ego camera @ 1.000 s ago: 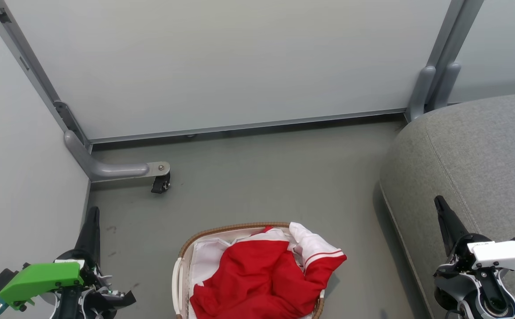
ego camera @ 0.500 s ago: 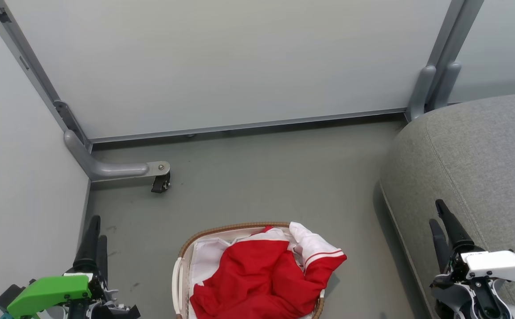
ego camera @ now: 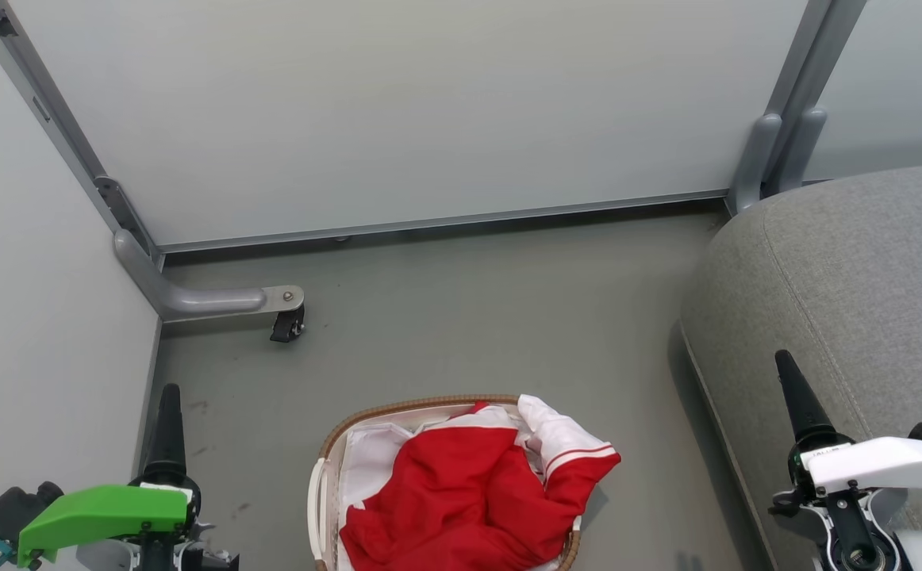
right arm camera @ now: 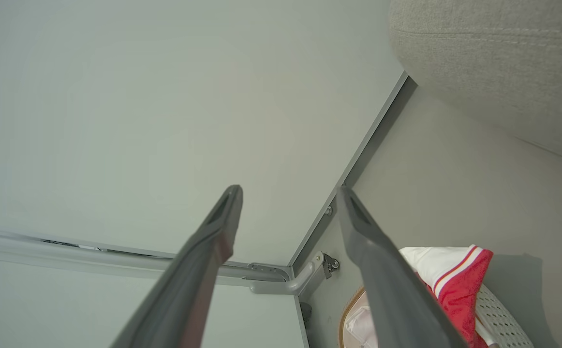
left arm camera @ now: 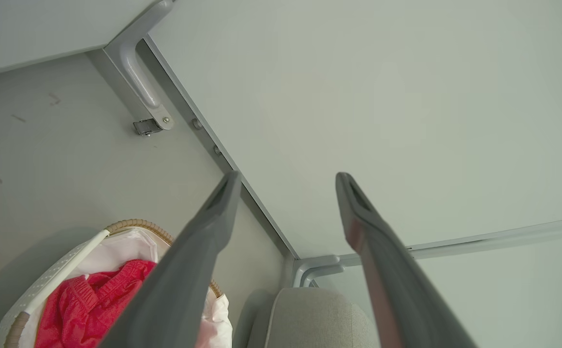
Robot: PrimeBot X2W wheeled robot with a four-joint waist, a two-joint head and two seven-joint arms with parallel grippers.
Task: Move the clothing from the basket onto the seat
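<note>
Heaping over basket (ego camera: 413, 406) rim: clothing (ego camera: 461, 500), perhaps several pieces | left gripper (left arm camera: 287, 176), right gripper (right arm camera: 288, 189): splayed wide, empty

The left gripper (ego camera: 169, 396) is seen to the left of the basket (ego camera: 413, 406). Its two dark fingers are pointed upward and lined up one behind the other in the head view, and a green wrist housing (ego camera: 104, 511) is carried below them. The right gripper (ego camera: 786, 369) is held well to the right of the basket, with a white wrist housing (ego camera: 881, 464) below it. In each wrist view the fingers are found spread wide apart, with nothing gripped between them.
</note>
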